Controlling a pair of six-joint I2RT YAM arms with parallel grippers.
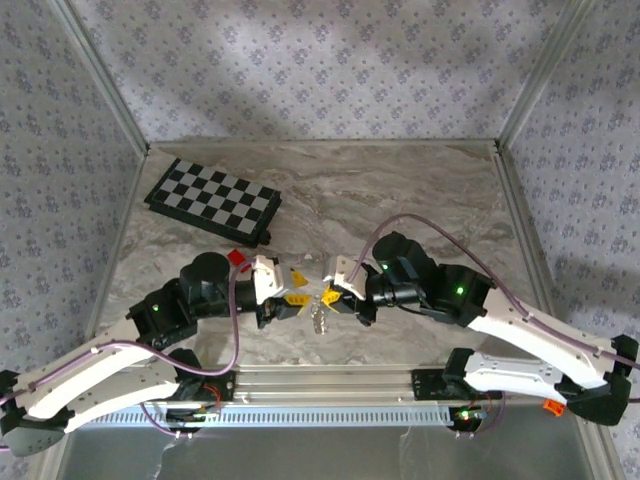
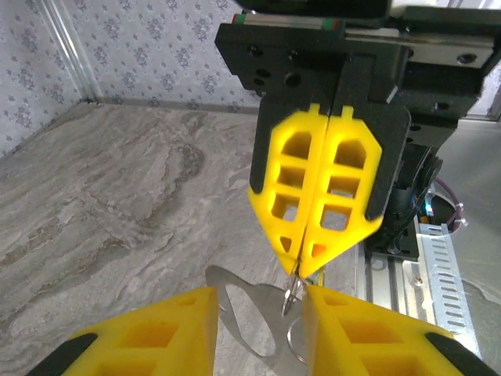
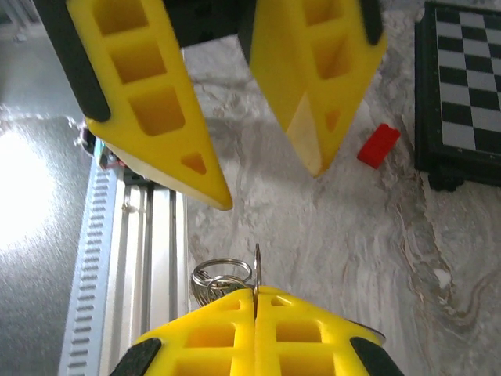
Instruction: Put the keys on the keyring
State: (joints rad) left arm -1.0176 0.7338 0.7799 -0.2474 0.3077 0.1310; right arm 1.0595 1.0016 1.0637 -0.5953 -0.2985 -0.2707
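Near the front edge of the surface (image 1: 420, 200), your two hands meet tip to tip. The right hand (image 3: 256, 296) is pressed together, pinching a thin silvery sliver seen edge-on, apparently the blade of the keys (image 3: 257, 266). The keyring (image 3: 213, 280) sits just beside that sliver, its wire loops overlapping. The left hand (image 2: 258, 298) is spread, its fingers stopping short of the loops. Farther back lies a small red block (image 1: 237, 258). Beyond it sits the chessboard (image 1: 212, 200).
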